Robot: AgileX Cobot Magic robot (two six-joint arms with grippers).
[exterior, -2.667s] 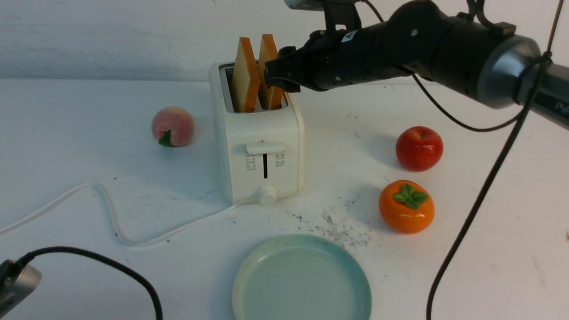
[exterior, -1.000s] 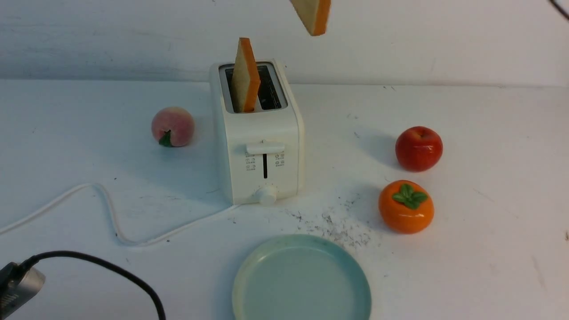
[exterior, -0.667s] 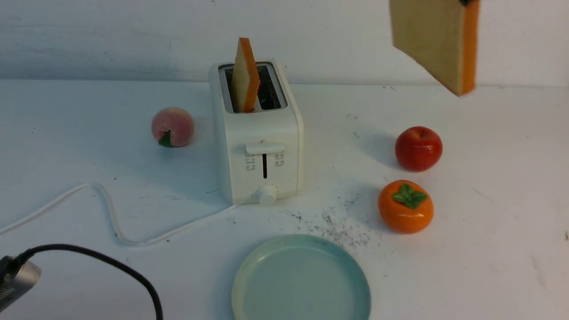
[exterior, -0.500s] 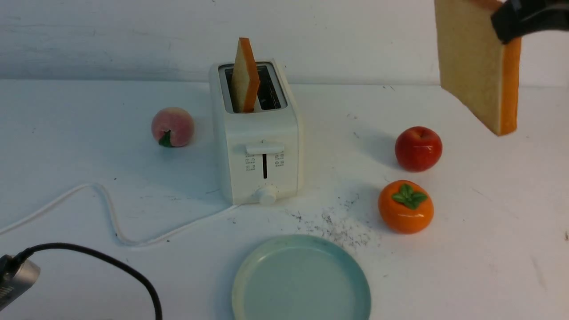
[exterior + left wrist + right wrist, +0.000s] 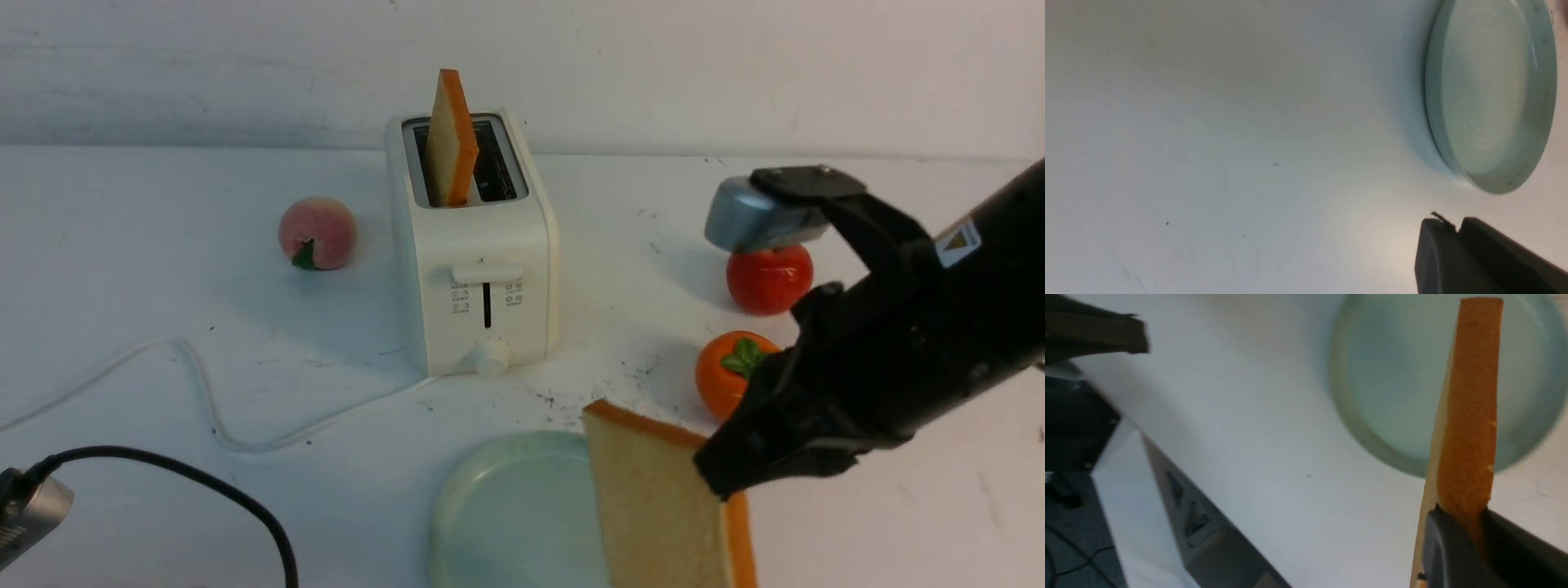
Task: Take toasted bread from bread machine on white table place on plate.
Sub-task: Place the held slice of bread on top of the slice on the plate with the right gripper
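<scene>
Front view, items on the white bench [image 5: 204,278]:

One toast slice [image 5: 653,506], tan face and orange-brown crust, clenched along its edge by the right gripper [image 5: 718,478]. It hangs tilted across the right side of the plate [image 5: 522,523] (whether they touch, I cannot tell).

One further toast slice [image 5: 451,147], standing upright in the left slot of the toaster [image 5: 482,245], most of it above the top.

One toaster, cream-white, with front lever, knob and white cord [image 5: 204,392] trailing left.

One plate, round, pale blue-green, in front of the toaster.

Fruit, three pieces: a peach [image 5: 318,233] left of the toaster; a red apple [image 5: 770,282] and an orange persimmon [image 5: 727,376] to its right, both partly hidden by the right arm [image 5: 898,343].

Left wrist view: the left gripper [image 5: 1453,229], over the bench near the plate (open or closed, I cannot tell).
</scene>
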